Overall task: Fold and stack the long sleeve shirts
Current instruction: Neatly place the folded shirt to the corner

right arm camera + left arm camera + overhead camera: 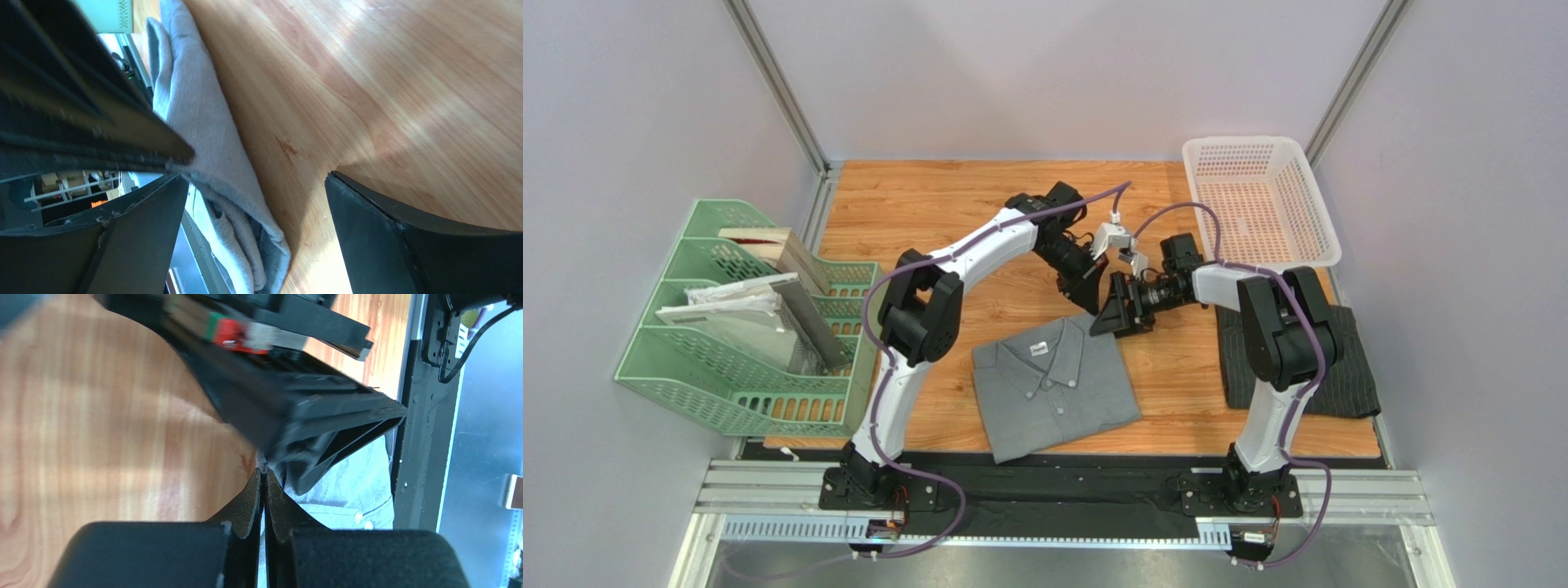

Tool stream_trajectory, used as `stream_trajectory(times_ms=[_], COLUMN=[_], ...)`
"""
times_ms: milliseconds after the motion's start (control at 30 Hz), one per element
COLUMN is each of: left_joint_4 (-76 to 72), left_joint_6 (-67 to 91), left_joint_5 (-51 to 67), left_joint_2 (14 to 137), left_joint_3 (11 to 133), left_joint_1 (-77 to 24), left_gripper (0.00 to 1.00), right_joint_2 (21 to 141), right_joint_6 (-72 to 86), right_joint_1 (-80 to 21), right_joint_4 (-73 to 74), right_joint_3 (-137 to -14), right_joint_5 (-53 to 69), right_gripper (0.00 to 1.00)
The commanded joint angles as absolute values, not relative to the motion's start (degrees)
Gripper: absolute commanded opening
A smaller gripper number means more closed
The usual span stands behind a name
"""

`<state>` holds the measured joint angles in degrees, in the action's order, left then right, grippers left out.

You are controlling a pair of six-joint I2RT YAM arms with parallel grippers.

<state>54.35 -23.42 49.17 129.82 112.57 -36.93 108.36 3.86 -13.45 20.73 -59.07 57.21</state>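
L gripper (264, 478) closed tight, R gripper (256, 177) jaws wide — arms angled inward, tips close together.

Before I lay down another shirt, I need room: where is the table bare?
Bare wood: the far-left corner between the green rack and the left arm; the near strip between the grey shirt and dark shirt. Crowded: the middle, where the left gripper and right gripper meet.

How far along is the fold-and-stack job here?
Both look folded: the grey shirt mid-table, the dark pinstriped shirt at right. In hand: left claw shut at the grey shirt's far corner, right claw open beside it. Left: stacking; they lie apart.
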Motion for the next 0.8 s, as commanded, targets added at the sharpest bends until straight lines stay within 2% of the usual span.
stream_trajectory(times_ms=[0, 367, 467, 533, 667, 700, 733, 767], left_joint_4=[51.68, 47.38, 45.71, 44.48, 42.37, 42.36, 42.28, 42.45], left_joint_6=[-23.38, -21.54, -20.57, -19.95, -17.85, -17.58, -16.8, -16.7], left_joint_5=[52.56, 52.12, 52.12, 51.86, 51.5, 51.59, 51.85, 51.68], left_joint_2=[126.3, 124.19, 123.49, 122.87, 121.47, 121.2, 120.94, 120.07], left_joint_3=[113.73, 110.13, 108.12, 107.41, 105.65, 105.64, 105.56, 105.56], left_joint_1=[-35.6, -35.07, -34.98, -34.98, -34.98, -34.98, -34.98, -34.98], left_gripper=[0.0, 0.0, 0.0, 0.0, 0.0, 0.0, 0.13, 0.21], right_joint_2=[109.25, 108.55, 109.42, 109.42, 105.83, 103.21, 101.97, 100.91], right_joint_6=[2.2, 1.84, 2.55, 3.25, 4.04, 3.26, 1.6, 0.19], right_joint_1=[-14.24, -16.34, -16.96, -16.96, -16.79, -16.7, -16.09, -15.56], right_joint_4=[15.65, 13.71, 13.18, 13.1, 15.45, 17.21, 23.58, 27.73], right_joint_3=[-55.99, -51.86, -51.33, -51.07, -50.62, -51.06, -52.72, -54.21], right_joint_5=[59.4, 62.58, 62.93, 63.1, 62.41, 61.71, 60.92, 58.47], right_gripper=[0.9, 0.76, 0.66, 0.53, 0.0, 0.0, 0.0, 0.0])
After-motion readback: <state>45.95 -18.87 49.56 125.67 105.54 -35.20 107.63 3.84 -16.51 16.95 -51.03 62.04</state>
